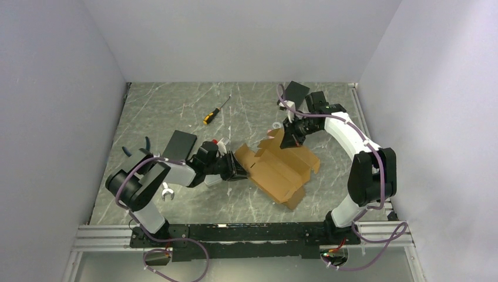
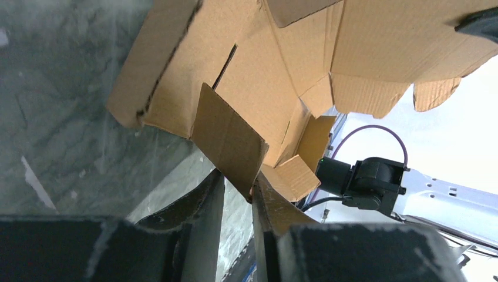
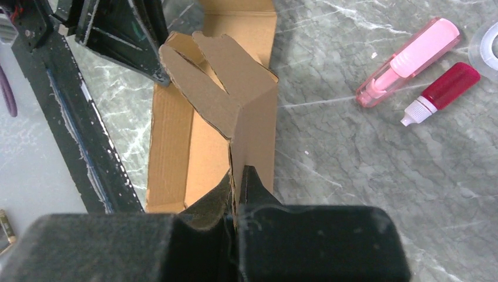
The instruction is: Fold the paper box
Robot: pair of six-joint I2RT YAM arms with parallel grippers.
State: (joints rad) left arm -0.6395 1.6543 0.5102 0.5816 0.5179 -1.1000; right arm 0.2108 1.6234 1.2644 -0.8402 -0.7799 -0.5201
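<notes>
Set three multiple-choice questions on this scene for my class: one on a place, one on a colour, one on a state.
1. Where does the screwdriver lie, relative to the paper box?
A. Inside it
B. Under it
C. On the table, beyond it toward the back wall

2. What colour is the paper box?
A. Tan-brown
B. White
C. Blue

3. What is the state of the right claw?
A. Wide open above the table
B. Shut on a flap of the paper box
C. Shut on the screwdriver

Answers:
1 C: the top view shows it on bare table, farther back than the box.
2 A: the cardboard is tan-brown in every view.
3 B: the right wrist view shows the claw pinched on a raised flap.
</notes>
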